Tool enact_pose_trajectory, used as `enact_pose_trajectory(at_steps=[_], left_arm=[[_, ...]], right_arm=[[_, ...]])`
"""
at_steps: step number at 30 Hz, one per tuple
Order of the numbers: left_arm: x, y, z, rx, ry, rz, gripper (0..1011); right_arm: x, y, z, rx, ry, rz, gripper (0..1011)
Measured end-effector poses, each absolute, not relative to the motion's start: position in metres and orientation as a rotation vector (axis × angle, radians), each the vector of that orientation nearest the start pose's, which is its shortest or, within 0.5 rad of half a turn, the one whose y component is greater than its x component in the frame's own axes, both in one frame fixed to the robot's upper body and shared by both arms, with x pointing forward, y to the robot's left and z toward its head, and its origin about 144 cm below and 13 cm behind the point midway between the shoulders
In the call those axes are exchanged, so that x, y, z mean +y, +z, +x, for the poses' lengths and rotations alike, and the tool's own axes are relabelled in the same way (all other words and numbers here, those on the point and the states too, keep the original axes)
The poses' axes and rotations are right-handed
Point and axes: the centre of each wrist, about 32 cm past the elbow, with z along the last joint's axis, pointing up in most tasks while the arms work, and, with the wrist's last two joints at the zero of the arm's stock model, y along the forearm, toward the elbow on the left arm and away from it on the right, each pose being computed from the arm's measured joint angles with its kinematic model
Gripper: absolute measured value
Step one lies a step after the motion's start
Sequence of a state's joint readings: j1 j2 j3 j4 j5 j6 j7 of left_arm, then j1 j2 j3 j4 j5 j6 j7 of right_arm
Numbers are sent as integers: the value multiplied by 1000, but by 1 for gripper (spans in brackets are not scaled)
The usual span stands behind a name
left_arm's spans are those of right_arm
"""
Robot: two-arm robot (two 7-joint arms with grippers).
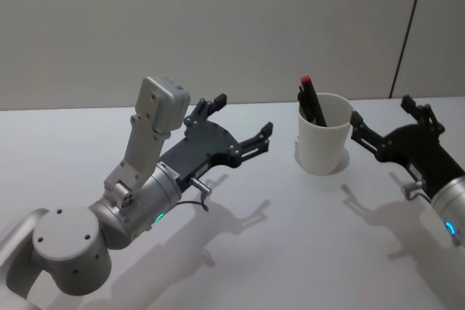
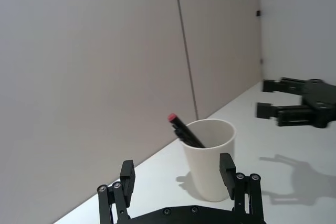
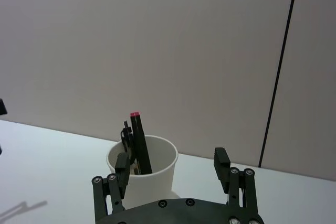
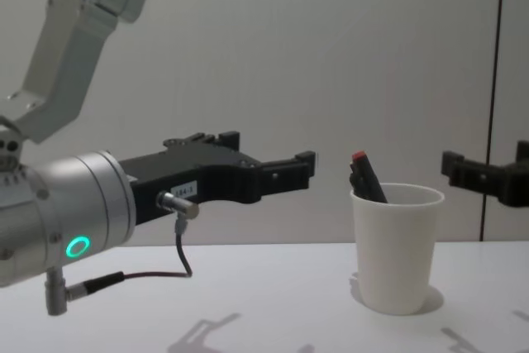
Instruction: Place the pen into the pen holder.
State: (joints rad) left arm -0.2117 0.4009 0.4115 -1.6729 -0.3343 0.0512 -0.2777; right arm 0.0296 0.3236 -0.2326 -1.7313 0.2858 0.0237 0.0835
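- Pen [image 1: 311, 101] is seen standing tilted inside cup [image 1: 323, 144].
- Left gripper [image 1: 240, 123] is held left of cup, spread, empty.
- Right gripper [image 1: 385, 120] is held right of cup, spread, empty.

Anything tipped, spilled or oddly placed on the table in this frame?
Nothing stands out. The pen holder stands upright on the table with the pen leaning inside it, red tip up. The left hand and right hand are open, one on each side of it, touching nothing.
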Motion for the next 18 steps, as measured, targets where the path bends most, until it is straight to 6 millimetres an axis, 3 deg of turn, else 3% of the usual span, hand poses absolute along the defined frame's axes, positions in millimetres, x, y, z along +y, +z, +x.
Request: enact_pose_trajectory(at_steps=[18], left_arm=[[200, 1206, 491, -249, 1090, 56, 1001]], right_arm=[[-237, 1189, 443, -74, -1231, 26, 1001]])
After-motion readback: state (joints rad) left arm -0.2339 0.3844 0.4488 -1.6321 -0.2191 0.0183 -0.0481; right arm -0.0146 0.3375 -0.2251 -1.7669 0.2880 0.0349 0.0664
